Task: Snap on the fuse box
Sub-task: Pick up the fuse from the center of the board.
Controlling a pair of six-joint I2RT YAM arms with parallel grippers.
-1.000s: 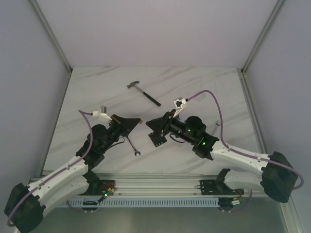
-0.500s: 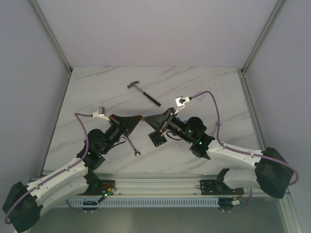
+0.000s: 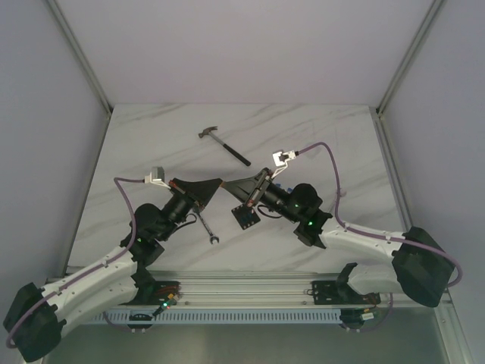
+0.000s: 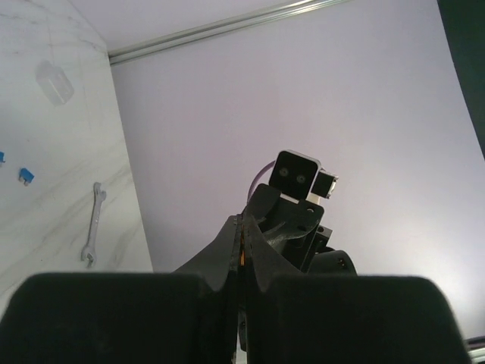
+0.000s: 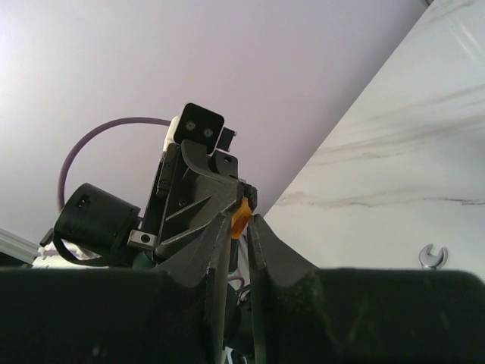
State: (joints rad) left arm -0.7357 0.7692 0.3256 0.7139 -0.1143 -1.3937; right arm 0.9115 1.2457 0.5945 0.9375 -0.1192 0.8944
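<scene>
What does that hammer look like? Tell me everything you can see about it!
The hammer has a grey, metal-looking head with a claw and a thin shaft ending in a black grip. It lies flat and slanted on the white marble table, head toward the far left, grip toward the near right. Nothing but the table touches it.

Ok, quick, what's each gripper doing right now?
Left gripper: closed on the orange fuse.
Right gripper: narrowed around the same fuse; grip cannot be told.
</scene>
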